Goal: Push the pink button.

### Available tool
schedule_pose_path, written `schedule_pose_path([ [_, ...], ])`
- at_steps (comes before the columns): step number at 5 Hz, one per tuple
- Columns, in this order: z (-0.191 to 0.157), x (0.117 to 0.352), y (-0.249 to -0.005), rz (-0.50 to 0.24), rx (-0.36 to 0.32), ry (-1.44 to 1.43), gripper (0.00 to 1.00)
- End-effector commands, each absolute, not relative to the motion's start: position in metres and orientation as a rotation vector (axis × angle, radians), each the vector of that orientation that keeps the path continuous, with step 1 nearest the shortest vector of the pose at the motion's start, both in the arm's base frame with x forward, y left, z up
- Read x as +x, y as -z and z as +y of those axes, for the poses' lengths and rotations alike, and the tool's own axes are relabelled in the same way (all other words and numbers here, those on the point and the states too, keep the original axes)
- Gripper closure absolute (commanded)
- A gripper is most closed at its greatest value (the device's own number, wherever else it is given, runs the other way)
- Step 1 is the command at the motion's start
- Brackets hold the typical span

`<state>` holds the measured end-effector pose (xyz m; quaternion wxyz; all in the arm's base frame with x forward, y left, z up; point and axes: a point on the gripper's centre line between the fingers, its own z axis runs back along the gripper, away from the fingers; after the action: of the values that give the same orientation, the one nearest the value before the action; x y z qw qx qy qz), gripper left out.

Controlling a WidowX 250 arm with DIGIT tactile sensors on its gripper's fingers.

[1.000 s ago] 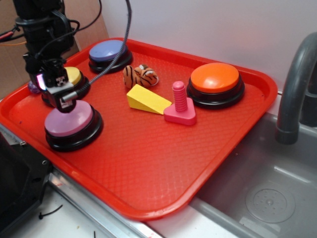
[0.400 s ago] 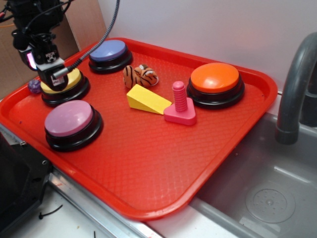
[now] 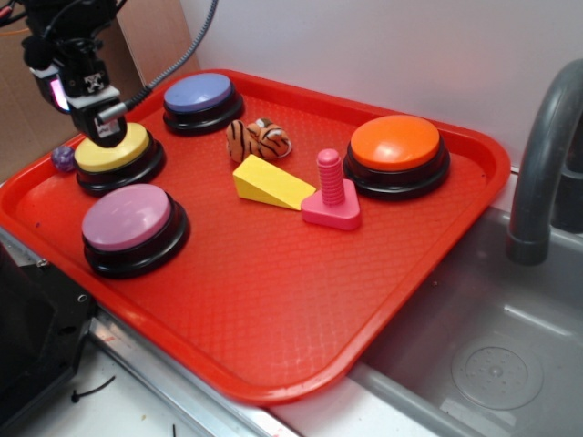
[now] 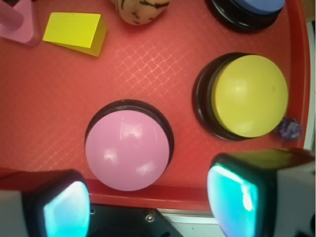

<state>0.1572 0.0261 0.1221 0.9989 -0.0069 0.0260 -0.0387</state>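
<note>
The pink button (image 3: 127, 218) with its pale pink dome on a black base sits at the front left of the red tray (image 3: 273, 300). In the wrist view the pink button (image 4: 127, 150) lies just ahead of my fingers. My gripper (image 3: 107, 135) hangs high above the pink button and clear of it. In the wrist view my gripper (image 4: 148, 207) has its two fingers wide apart with nothing between them.
On the tray are also a blue-purple button (image 3: 199, 96), an orange button (image 3: 394, 146), a yellow wedge (image 3: 269, 184), a pink bolt on a triangular base (image 3: 331, 193) and a striped toy tiger (image 3: 258, 139). A sink (image 3: 492, 346) and faucet (image 3: 547, 164) are at the right.
My gripper has lifted off the pink button and moved almost straight up, and now hangs over the pink button.
</note>
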Motion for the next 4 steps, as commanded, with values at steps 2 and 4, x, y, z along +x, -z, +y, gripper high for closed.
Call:
schedule_pose_path([
  [2, 0.027, 0.171, -0.152, -0.033, -0.022, 0.070, 0.00],
  [4, 0.026, 0.172, -0.165, -0.075, -0.026, 0.098, 0.00],
])
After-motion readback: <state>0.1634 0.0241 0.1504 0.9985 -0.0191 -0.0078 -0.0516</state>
